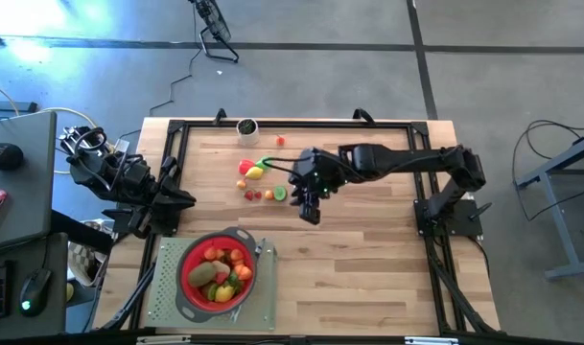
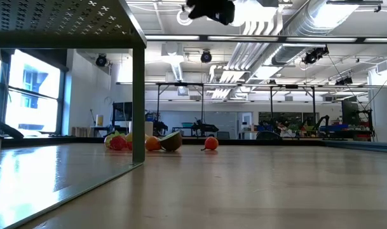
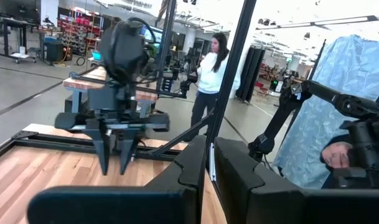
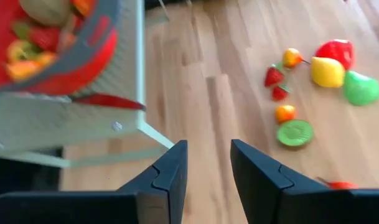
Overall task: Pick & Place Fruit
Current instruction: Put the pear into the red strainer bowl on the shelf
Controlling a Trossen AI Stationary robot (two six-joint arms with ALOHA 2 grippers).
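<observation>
Loose toy fruits point(image 1: 258, 172) lie on the wooden table left of its middle; the right wrist view shows a yellow one point(image 4: 327, 71), a green one point(image 4: 361, 88), small red ones point(image 4: 273, 76) and a green slice point(image 4: 295, 132). More fruit fills the red strainer point(image 1: 218, 270), which sits on a perforated grey stand point(image 1: 167, 287) at the near left. My right gripper point(image 4: 208, 149) hangs open above the table just right of the loose fruit, tipped down, with nothing between its fingers. My left gripper point(image 3: 209, 168) waits shut at the table's left edge point(image 1: 176, 199).
A small round cup point(image 1: 246, 126) and a lone red piece point(image 1: 280, 141) sit near the far edge. The stand's leg point(image 2: 138, 95) rises at the near left. Black frame rails point(image 1: 292, 123) border the table. A person point(image 3: 211, 68) stands beyond the table.
</observation>
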